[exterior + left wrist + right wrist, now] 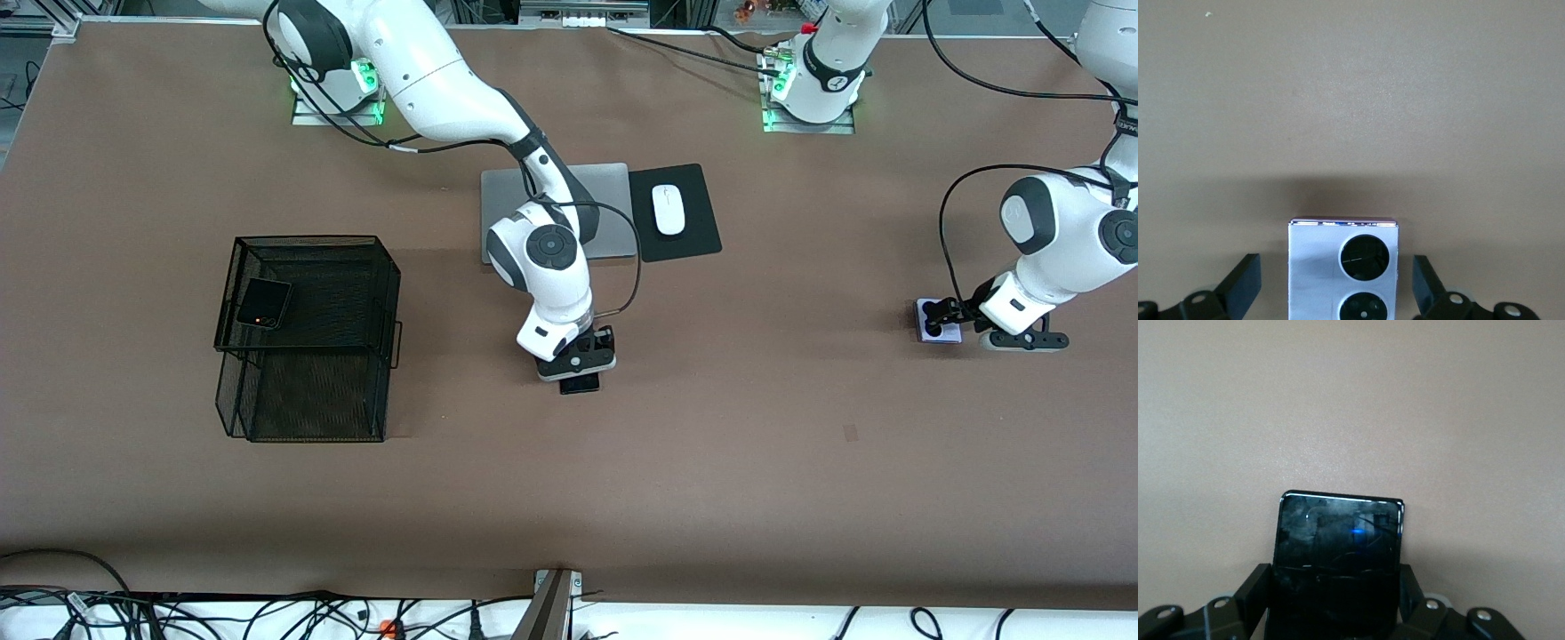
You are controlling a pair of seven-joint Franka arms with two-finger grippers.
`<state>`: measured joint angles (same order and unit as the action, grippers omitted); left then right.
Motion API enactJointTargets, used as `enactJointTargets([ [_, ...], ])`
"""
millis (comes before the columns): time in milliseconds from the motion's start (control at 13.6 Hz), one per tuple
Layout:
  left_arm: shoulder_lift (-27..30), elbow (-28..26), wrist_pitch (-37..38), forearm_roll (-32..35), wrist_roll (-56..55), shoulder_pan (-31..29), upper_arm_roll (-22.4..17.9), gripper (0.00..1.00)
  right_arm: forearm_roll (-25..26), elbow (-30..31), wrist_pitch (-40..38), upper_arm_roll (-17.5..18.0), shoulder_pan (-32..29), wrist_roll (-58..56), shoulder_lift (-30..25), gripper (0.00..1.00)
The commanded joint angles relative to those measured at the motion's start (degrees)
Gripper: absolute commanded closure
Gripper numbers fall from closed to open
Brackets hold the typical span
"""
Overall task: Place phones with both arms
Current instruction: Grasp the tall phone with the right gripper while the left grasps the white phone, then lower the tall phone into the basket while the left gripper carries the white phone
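Presently, the right hand (580, 366) is down at mid-counter, nearer the front camera than the silver laptop (613, 191), with its fingers (1258, 587) pressed against both long edges of the slim black slab phone (1338, 540); it grips that phone, which appears to lie flat on the brown counter (711, 462), not yet raised. The left hand (944, 313) is low at the left arm's end of the counter, fingers (1245, 280) spread wide and standing clear on either side of the lavender flip phone (1338, 267), lenses up, positioned to close on it. A black flip phone (264, 303) already lies in the top tier of the black mesh tray (307, 244) toward the right arm's end, which is judged the destination. The white mouse (669, 209) on its black pad (689, 240) is untouched.
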<state>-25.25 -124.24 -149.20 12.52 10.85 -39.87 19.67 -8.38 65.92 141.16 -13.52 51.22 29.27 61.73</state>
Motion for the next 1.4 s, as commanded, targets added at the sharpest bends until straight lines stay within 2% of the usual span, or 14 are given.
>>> enactJointTargets([
  [0, -0.3, -1.8, -3.5, -1.0, -0.2, -0.8, 0.9, 0.00, 0.6, -1.1, -0.3, 0.2, 0.4, 1.5, 0.6, 0.93],
  [147, -0.8, -2.2, -4.4, -1.0, -0.2, -0.8, 0.9, 0.00, 0.6, -1.4, -3.7, -0.5, 0.1, 1.3, -0.6, 0.96],
  [367, -1.3, -2.6, -5.2, -0.9, -0.2, -0.9, 0.8, 0.00, 0.2, -1.8, -14.1, -4.1, -0.6, 0.4, -5.8, 0.96],
  [661, -2.7, -2.6, -7.0, -0.7, -0.2, -1.0, 0.5, 0.00, -0.1, -1.8, -26.6, -3.5, -8.6, -1.8, -16.2, 0.95],
  [1028, -3.0, -2.4, -7.0, -0.1, -0.1, -1.0, 0.3, 0.00, -0.1, 0.2, -39.4, -4.0, -17.8, -17.3, -24.8, 0.94],
  [1175, -2.8, -2.3, -6.9, -0.1, -0.1, -1.0, 0.3, 0.00, -0.1, 6.8, -41.2, -4.4, -19.1, -18.1, -29.8, 0.94],
  [1322, -2.8, -2.2, -6.9, -0.1, 0.0, -1.0, 0.2, 0.00, 0.1, 17.3, -39.8, -4.9, -19.1, -18.0, -36.6, 0.94],
])
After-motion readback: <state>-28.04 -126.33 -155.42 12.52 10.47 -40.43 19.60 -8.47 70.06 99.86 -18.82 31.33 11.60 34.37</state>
